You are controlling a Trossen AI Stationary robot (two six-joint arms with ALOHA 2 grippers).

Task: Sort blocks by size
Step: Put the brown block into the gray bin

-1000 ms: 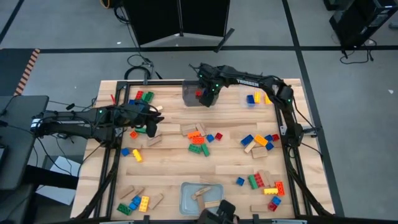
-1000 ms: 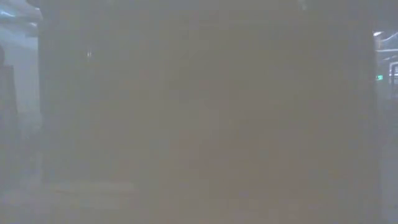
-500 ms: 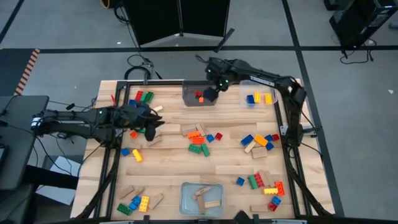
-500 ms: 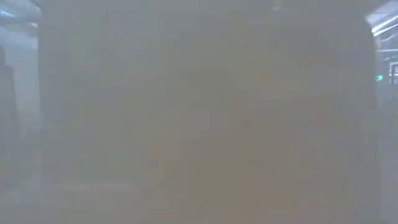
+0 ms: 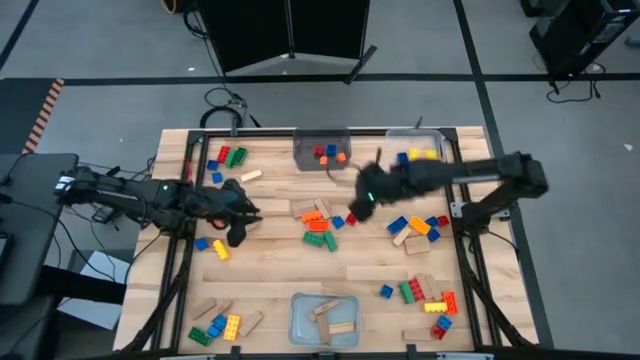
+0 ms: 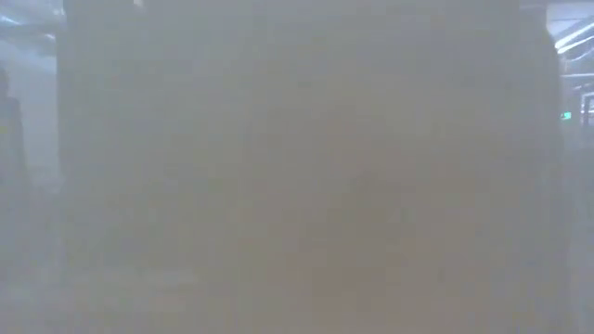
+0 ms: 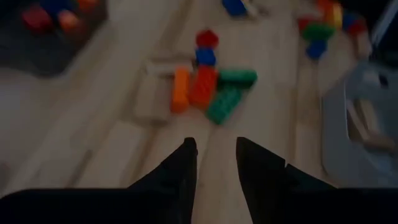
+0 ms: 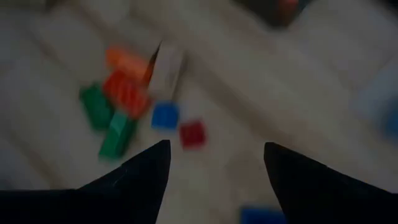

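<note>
Left pincer (image 7: 214, 163) high over wooden worktop (image 5: 270, 265), left of middle pile of blocks (image 5: 320, 228). Fingers close together with small gap, nothing between them.

Right pincer (image 8: 214, 163) over worktop just right of same pile, near small red block (image 8: 192, 133) and small blue block (image 8: 165, 116). Fingers wide apart, holding nothing.

More blocks lie in heaps all over worktop. Some sit in clear bin at far edge (image 5: 321, 152), tan wooden ones in clear bin at near edge (image 5: 324, 318).

Low view foggy, shows nothing clear.

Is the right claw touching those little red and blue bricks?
Apart. The right wrist view shows the right gripper wide open and empty, with bare table between its fingers and the red brick and blue brick.
</note>
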